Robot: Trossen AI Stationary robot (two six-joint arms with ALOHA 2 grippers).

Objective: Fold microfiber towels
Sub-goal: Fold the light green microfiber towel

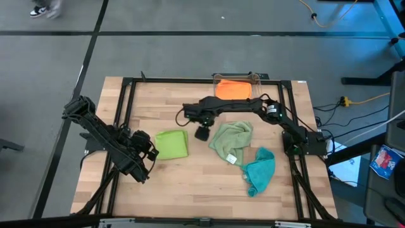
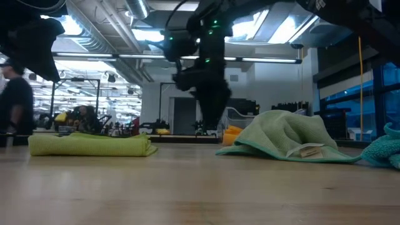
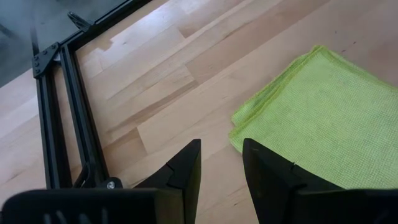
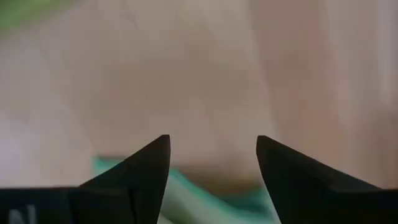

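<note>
So my left claw (image 1: 150, 154) is parked at the left side of the worktop (image 1: 190, 183), fingers a bit apart and holding nothing, right beside the lime green towel (image 1: 171, 144), which already lies flat as a neat folded square. My right claw (image 1: 202, 133) hangs mid-worktop with its fingers spread and empty, between that square and the rumpled sage green towel (image 1: 231, 140). I reckon the good move is to grab the sage one by an outer corner, not the bunched middle. The white tag (image 1: 232, 159) sits at its near edge, the teal towel (image 1: 259, 170) is crumpled further right, and the orange towel (image 1: 233, 88) sits in the clear bin (image 1: 255, 76) at the back.
</note>
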